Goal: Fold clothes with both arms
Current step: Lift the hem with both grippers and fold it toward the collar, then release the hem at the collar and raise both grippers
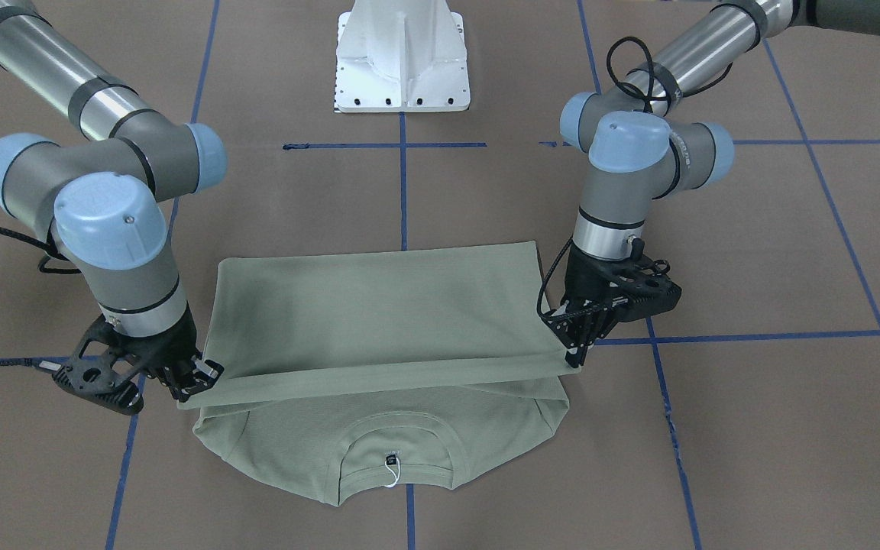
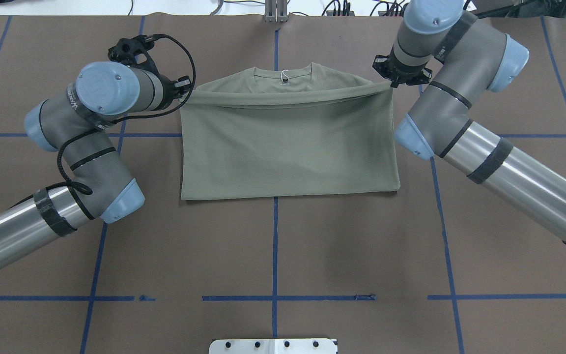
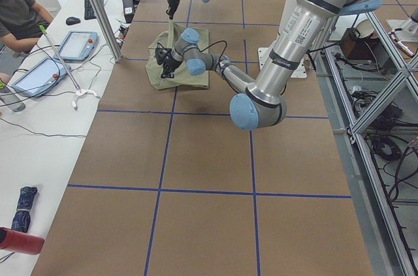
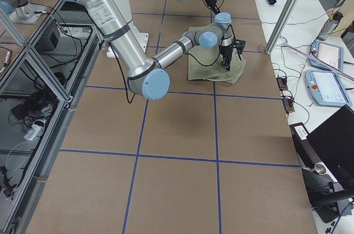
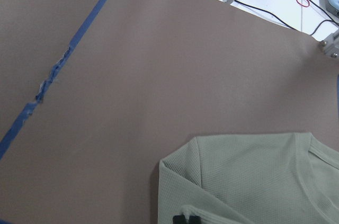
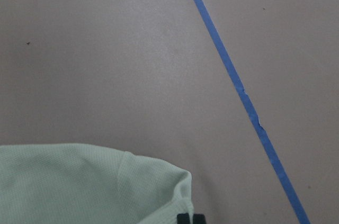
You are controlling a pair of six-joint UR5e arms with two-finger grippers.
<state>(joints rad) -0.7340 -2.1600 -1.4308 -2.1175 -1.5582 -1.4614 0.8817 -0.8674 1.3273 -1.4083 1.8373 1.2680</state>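
Observation:
The sage-green shirt (image 1: 379, 305) (image 2: 288, 147) lies on the brown table, its lower half drawn over toward the ribbed collar (image 1: 394, 447) (image 2: 283, 73), where a white hang tag (image 1: 391, 480) shows. The raised hem edge stretches taut between the two grippers. My left gripper (image 1: 574, 355) (image 2: 184, 94) is shut on one hem corner. At the opposite corner my right gripper (image 1: 199, 382) (image 2: 390, 84) is shut on the hem. In the wrist views shirt fabric (image 5: 249, 176) (image 6: 90, 181) and black fingertips (image 5: 180, 218) (image 6: 183, 217) at the bottom edge show.
The white pedestal base (image 1: 402, 61) (image 2: 273, 346) stands at the robot's side of the table. Blue tape lines (image 2: 275, 246) grid the brown surface. A white side bench with tablets (image 3: 75, 44) and cables runs past the far edge, and a person (image 3: 19, 8) sits there.

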